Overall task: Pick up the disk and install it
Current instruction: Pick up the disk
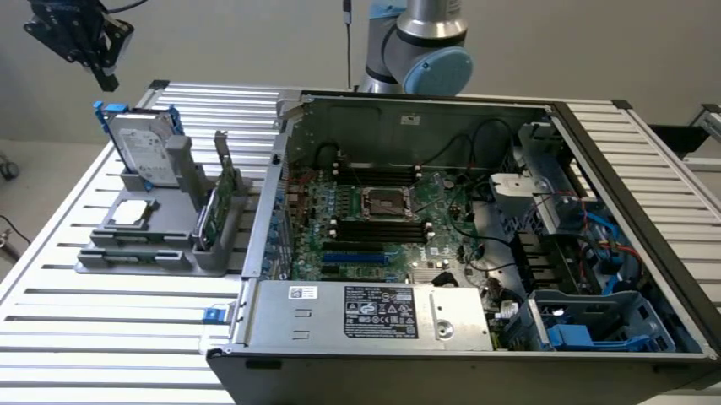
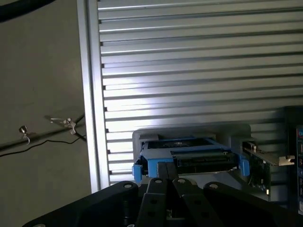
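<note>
The disk [image 1: 144, 145] stands on edge in a grey holder [image 1: 147, 240] at the exterior view's left, a silver-grey drive with a white label in a blue carrier. My gripper [image 1: 107, 83] hangs in the air above and a little to the left of it, well clear, shut with nothing between its fingers. In the wrist view the closed fingertips [image 2: 166, 171] meet just in front of the disk's [image 2: 182, 156] blue top edge, seen from above in the holder [image 2: 189, 131].
The holder also carries a small square silver chip [image 1: 130, 213] and an upright green circuit card [image 1: 219, 198]. An open computer case [image 1: 451, 219] lies on the slatted metal table [image 1: 90, 329], with a blue drive bay [image 1: 586, 329] at its near right corner.
</note>
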Controlling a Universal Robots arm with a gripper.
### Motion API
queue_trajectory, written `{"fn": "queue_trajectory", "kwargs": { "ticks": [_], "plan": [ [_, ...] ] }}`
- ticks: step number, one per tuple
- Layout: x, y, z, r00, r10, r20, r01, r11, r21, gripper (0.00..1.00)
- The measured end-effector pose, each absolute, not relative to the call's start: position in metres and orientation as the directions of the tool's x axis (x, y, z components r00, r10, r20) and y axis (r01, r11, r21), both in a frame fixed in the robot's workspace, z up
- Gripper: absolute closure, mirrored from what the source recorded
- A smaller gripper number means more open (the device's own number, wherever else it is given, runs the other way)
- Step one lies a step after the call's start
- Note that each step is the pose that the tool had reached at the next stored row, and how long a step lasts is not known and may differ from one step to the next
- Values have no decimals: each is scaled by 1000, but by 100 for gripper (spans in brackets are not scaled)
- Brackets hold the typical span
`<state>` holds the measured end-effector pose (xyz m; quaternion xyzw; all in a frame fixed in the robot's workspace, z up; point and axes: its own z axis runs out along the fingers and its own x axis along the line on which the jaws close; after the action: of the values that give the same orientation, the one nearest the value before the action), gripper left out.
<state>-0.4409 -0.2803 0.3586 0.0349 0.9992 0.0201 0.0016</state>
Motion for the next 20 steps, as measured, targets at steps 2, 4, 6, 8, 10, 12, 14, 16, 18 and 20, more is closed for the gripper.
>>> {"fn": "queue_trajectory", "kwargs": {
  "ticks": [2, 4, 6, 8, 10, 12, 14, 16, 18, 20],
  "plan": [
    [-441, -280, 359, -999, 45, -2, 45, 998, 40, 89],
    [-441, -280, 359, -1000, 10, -2, 10, 999, 40, 89],
    [-441, -280, 359, -1000, -26, -2, -26, 999, 40, 89],
    [-441, -280, 359, -998, -62, -2, -62, 997, 40, 89],
    [-441, -280, 359, -995, -98, -2, -98, 994, 40, 89],
    [-441, -280, 359, -991, -134, -2, -134, 990, 40, 89],
    [-441, -280, 359, -985, -170, -2, -170, 985, 40, 89],
    [-441, -280, 359, -979, -205, -2, -205, 978, 40, 89],
    [-441, -280, 359, -970, -242, -2, -242, 969, 40, 89],
    [-441, -280, 359, -961, -277, -2, -277, 960, 40, 89]
  ]
}}
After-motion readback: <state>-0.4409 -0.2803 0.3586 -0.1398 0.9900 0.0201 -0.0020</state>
